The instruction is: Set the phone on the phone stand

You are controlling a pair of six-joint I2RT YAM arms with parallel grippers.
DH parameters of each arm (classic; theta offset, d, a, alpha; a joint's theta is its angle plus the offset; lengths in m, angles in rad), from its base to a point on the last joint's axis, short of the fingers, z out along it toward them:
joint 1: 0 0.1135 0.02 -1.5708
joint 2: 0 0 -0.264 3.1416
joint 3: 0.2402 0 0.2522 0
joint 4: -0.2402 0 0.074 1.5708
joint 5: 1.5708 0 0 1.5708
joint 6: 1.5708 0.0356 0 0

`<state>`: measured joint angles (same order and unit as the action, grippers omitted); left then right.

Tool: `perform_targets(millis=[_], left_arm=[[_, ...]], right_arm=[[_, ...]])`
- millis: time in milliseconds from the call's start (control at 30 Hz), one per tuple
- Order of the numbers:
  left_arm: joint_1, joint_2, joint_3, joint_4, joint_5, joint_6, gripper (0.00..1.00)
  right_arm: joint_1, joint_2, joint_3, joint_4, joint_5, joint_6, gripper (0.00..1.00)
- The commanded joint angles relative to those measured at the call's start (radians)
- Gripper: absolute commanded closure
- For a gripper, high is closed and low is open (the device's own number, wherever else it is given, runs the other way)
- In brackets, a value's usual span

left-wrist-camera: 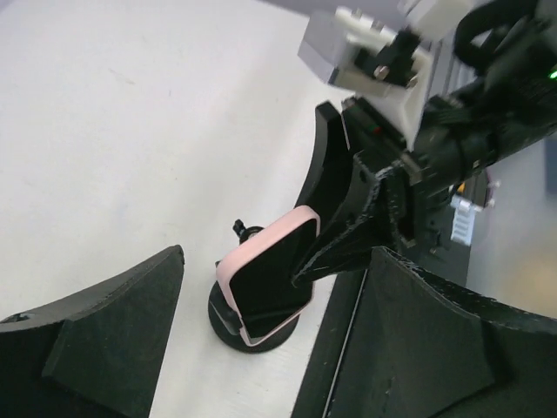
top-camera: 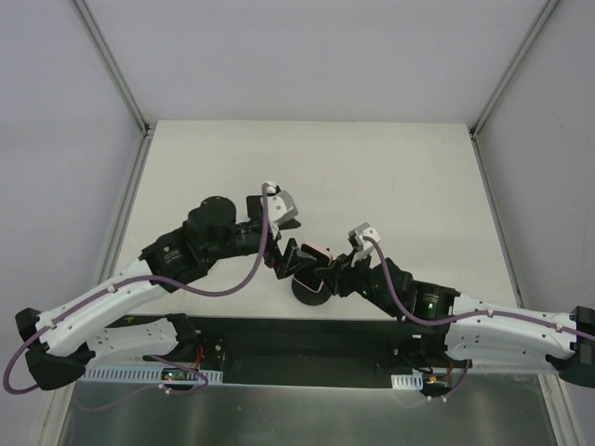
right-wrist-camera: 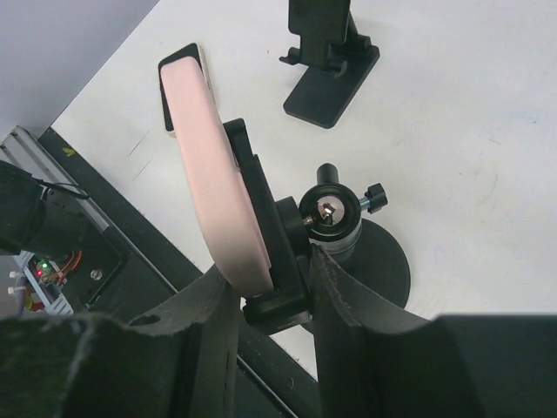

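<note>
The phone (left-wrist-camera: 270,280), in a pink case with a dark screen, sits tilted in the cradle (right-wrist-camera: 271,235) of the phone stand, a round black base (right-wrist-camera: 383,266) with a ball joint (right-wrist-camera: 331,213). My right gripper (right-wrist-camera: 270,270) is shut on the phone and the cradle's foot, one finger on the pink case and the other against the cradle. In the left wrist view its fingers (left-wrist-camera: 348,209) reach in from the upper right. My left gripper (left-wrist-camera: 278,252) hangs open just left of the phone (top-camera: 318,250), holding nothing. From above, the base (top-camera: 309,293) lies near the table's front edge.
A second, smaller black folding stand (right-wrist-camera: 329,61) rests on the white table beyond the phone. The black rail (top-camera: 307,339) along the table's near edge runs right beside the round base. Grey walls with metal posts (top-camera: 112,65) enclose the table.
</note>
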<state>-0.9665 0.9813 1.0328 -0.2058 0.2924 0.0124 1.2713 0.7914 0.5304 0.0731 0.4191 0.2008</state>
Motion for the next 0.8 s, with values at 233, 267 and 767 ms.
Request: perform_targets(millis=[233, 267, 767], left_arm=[[0.02, -0.185, 0.056, 0.036, -0.277, -0.12, 0.08], [0.02, -0.181, 0.082, 0.031, -0.285, -0.105, 0.08], [0.058, -0.052, 0.101, 0.003, -0.46, 0.046, 0.08]], right_arm=[[-0.023, -0.001, 0.077, -0.111, 0.276, 0.02, 1.0], [-0.03, -0.003, 0.085, -0.124, 0.279, 0.015, 1.0], [-0.138, 0.042, 0.134, -0.191, 0.242, -0.001, 1.0]])
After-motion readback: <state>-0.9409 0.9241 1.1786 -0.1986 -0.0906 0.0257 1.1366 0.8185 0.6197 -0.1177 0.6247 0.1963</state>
